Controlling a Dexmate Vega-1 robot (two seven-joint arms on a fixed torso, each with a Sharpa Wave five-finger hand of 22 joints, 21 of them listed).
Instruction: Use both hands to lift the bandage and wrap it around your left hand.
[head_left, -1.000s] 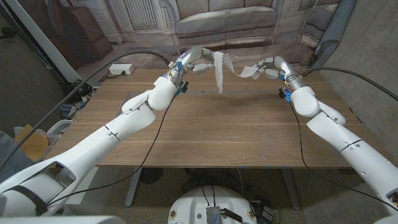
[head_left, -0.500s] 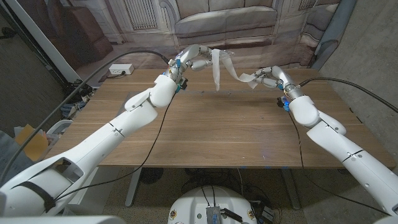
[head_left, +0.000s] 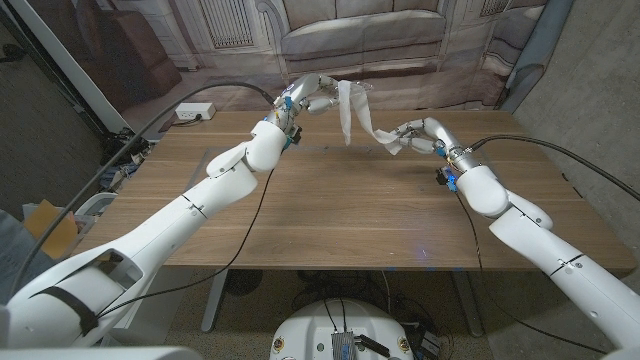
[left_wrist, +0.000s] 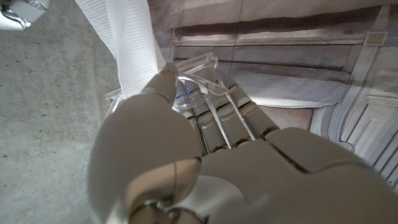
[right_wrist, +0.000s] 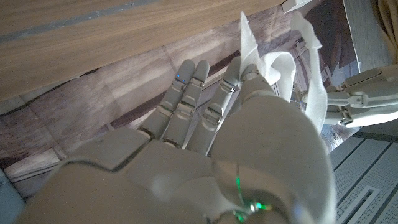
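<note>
Both arms reach out over the wooden desk (head_left: 340, 200). Nearer, the right hand (head_left: 415, 133) pinches one end of the white bandage (head_left: 358, 118). Farther back, the raised left hand (head_left: 315, 95) holds a clear plastic thing that the other end hangs over, the strip draping between them above the desk.

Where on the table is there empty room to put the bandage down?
Most of the wooden table is bare between the two arms, right to its near edge. It is crowded only at the far edge, where the left hand and right hand hold the bandage up.
</note>
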